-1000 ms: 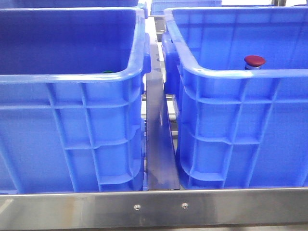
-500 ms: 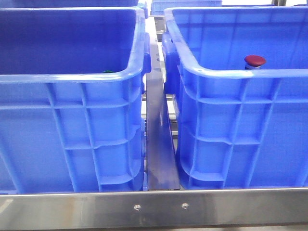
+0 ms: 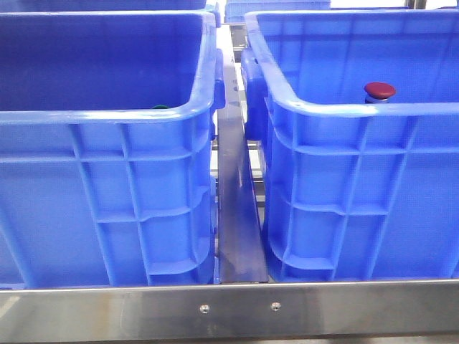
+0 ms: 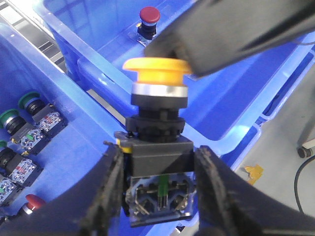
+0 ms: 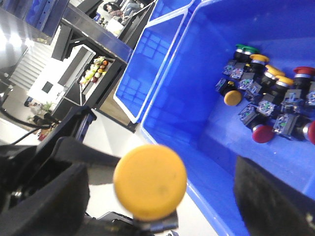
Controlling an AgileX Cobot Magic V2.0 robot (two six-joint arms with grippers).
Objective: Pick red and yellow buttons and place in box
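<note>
In the left wrist view my left gripper (image 4: 158, 164) is shut on the black body of the yellow button (image 4: 157, 73), held upright in the air above the crates' rims. My right gripper (image 5: 157, 191) is open, its fingers wide apart on either side of the yellow cap (image 5: 150, 182). One dark finger (image 4: 221, 39) of it reaches the cap's edge. The red button (image 3: 379, 91) stands in the right-hand box (image 3: 358, 111), and the left wrist view shows that red button (image 4: 149, 14) too. Neither gripper shows in the front view.
The left crate (image 3: 107, 118) holds several other push buttons (image 4: 29, 123), green, red and yellow; they lie in a heap (image 5: 266, 98) in the right wrist view. A steel rail (image 3: 237, 215) runs between the crates and a steel bar (image 3: 237, 308) crosses the front.
</note>
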